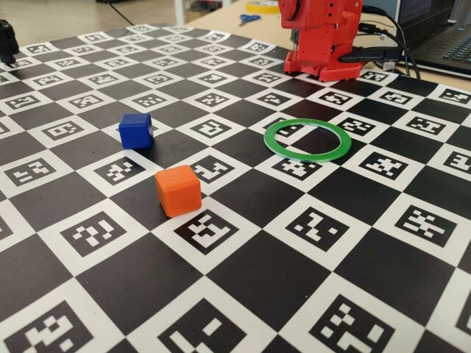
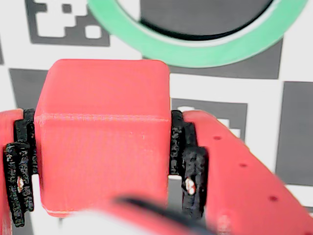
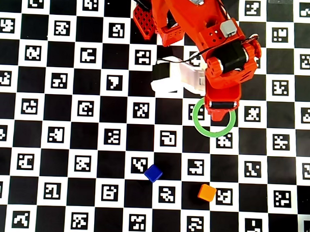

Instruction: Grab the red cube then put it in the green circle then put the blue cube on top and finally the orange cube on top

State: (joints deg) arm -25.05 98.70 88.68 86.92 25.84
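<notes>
You had the jaws clamped on the red cube (image 2: 102,142) below the green circle (image 2: 195,46) at frame top; centring before release was advisable.

The place reads as a robotics lab or maker's workspace. The desk (image 1: 346,198) is covered by a large black-and-white checkerboard sheet whose white squares carry printed fiducial markers, the kind used for camera calibration. In the fixed view, a red 3D-printed robot arm (image 1: 324,37) stands at twelve o'clock on the sheet, with black cables (image 1: 386,40) trailing toward a laptop (image 1: 441,37) at one o'clock. Blue-handled scissors (image 1: 249,18) and a yellow tape roll (image 1: 263,6) lie on the bare wood behind.
</notes>
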